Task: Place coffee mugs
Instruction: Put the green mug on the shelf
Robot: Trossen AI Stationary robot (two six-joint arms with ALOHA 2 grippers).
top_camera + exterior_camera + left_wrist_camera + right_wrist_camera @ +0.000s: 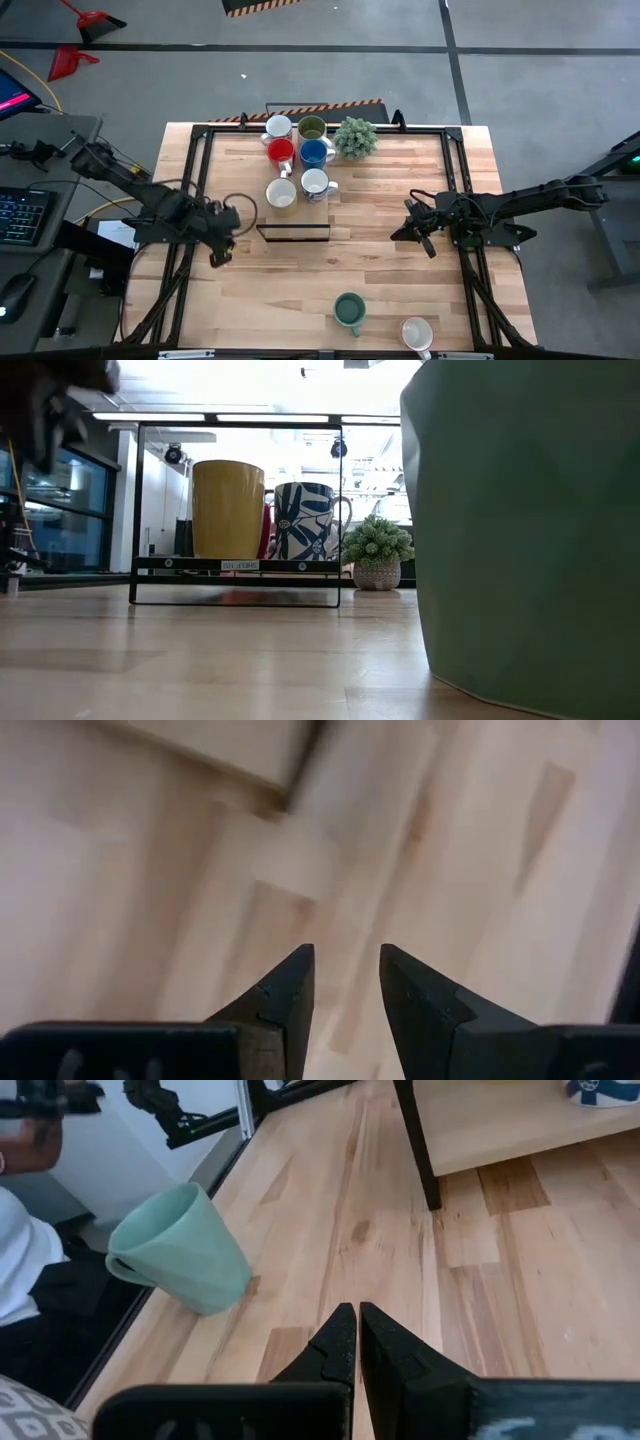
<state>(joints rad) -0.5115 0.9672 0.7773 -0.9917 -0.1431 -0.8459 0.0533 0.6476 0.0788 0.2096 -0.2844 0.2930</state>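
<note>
Six coffee mugs stand on their bases on a low wooden shelf [322, 203] at the table's far middle: white [278, 127], olive green [311, 128], red [281, 152], blue [314, 152], cream [281, 193] and white [316, 184]. A teal mug [349, 311] and a white mug [417, 333] stand near the front edge. My left gripper [220, 255] hangs open over bare wood left of the shelf, its fingers [290, 990] empty. My right gripper [412, 232] waits shut at the right, pointing left over bare wood.
A small potted plant [355, 137] stands to the right of the mugs at the back. The shelf's black metal frame [294, 232] juts toward the table's middle. Black rails run along the table's sides. Bare wood lies between the shelf and the two front mugs.
</note>
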